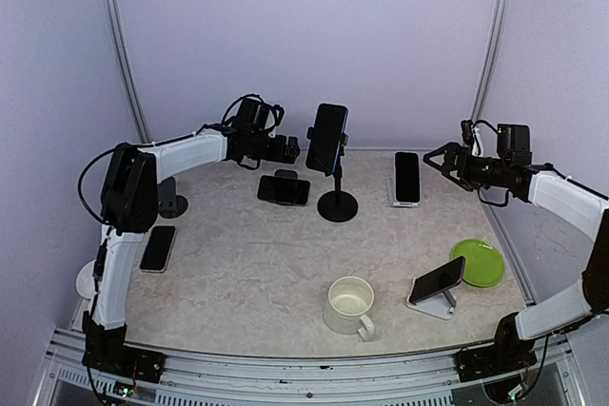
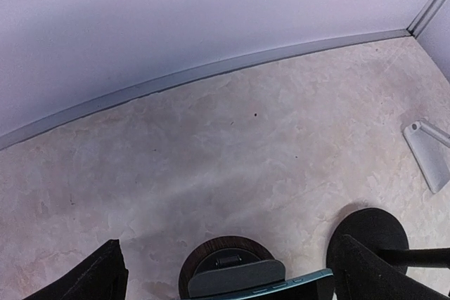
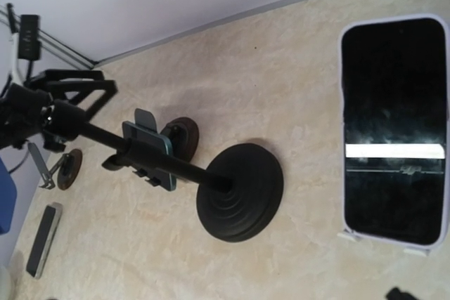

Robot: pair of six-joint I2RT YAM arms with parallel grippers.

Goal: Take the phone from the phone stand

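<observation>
A dark phone [image 1: 326, 138] sits upright in the clamp of a tall black pole stand [image 1: 338, 206] at the back middle. My left gripper [image 1: 290, 147] is open and level with that phone, just left of it and not touching. In the left wrist view its fingers [image 2: 98, 279] stand wide apart above a low round stand [image 2: 225, 261] holding another phone [image 1: 284, 189]. My right gripper [image 1: 436, 161] is open and empty, high up right of a white-cased phone [image 1: 406, 178] on a white stand. The right wrist view shows the clamped phone [image 3: 148, 152] and the pole stand's base [image 3: 239, 191].
A cream mug [image 1: 350, 305] stands at the front middle. Another phone [image 1: 437, 280] leans on a white stand at the front right, beside a green plate [image 1: 478, 262]. A phone [image 1: 158, 248] lies flat at the left by the left arm. Walls close off the back.
</observation>
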